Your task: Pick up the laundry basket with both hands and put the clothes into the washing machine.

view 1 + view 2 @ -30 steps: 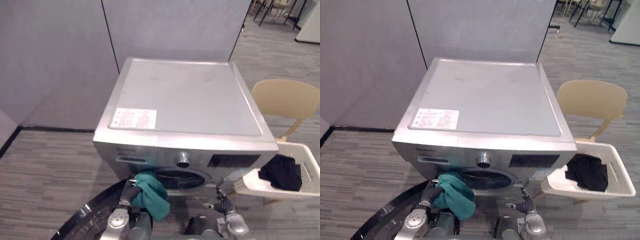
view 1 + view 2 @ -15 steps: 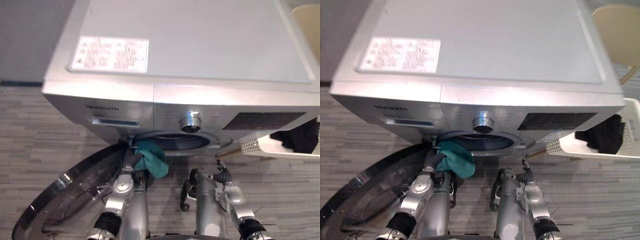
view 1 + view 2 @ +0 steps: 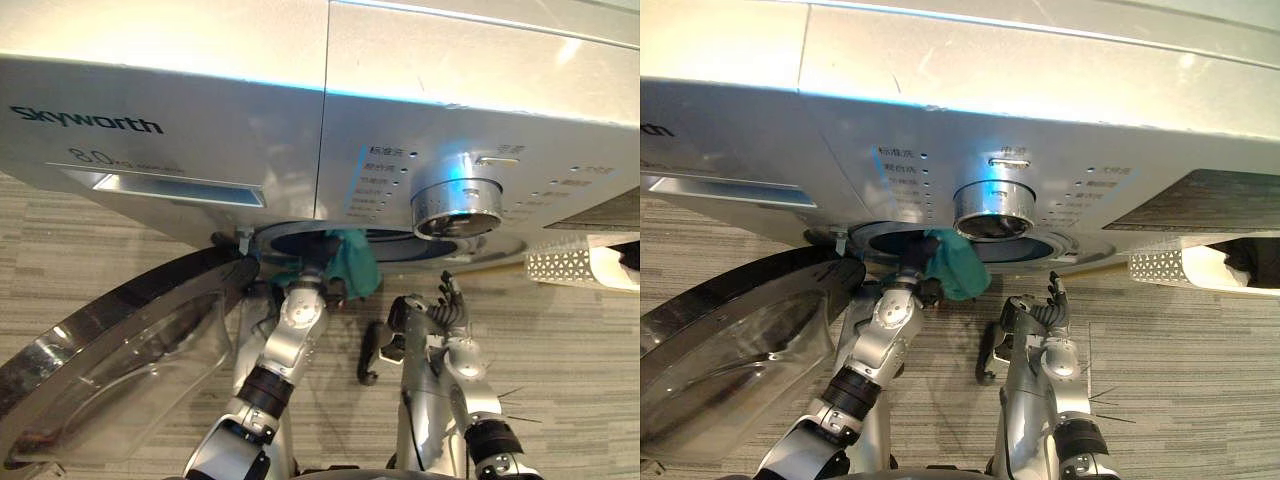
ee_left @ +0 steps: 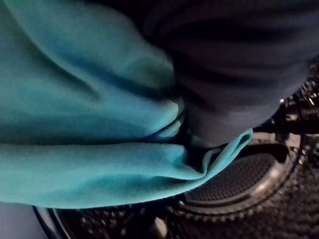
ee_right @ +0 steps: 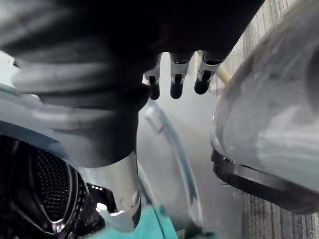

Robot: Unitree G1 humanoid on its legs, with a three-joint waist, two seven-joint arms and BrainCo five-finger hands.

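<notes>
A teal cloth [image 3: 353, 263] hangs at the lower rim of the silver washing machine's [image 3: 200, 90] round opening [image 3: 890, 240]. My left hand [image 3: 322, 284] is shut on the cloth at the mouth of that opening. In the left wrist view the teal cloth [image 4: 89, 124] is bunched against the hand's dark cover, with the perforated drum [image 4: 239, 184] behind it. My right hand [image 3: 446, 303] hovers empty below the dial [image 3: 457, 205], and its fingers [image 5: 172, 82] are straight. The white laundry basket [image 3: 1180, 267] stands at the right with a black garment [image 3: 1258, 262] in it.
The machine's glass door [image 3: 110, 350] is swung open to the left, low over the striped grey floor [image 3: 570, 340]. It also shows beside my right hand as a glass door [image 5: 269, 124]. The machine's front panel overhangs both hands.
The camera has tipped down and come closer to the machine's front. My left hand has carried the teal cloth down to the drum opening. The right hand has moved down.
</notes>
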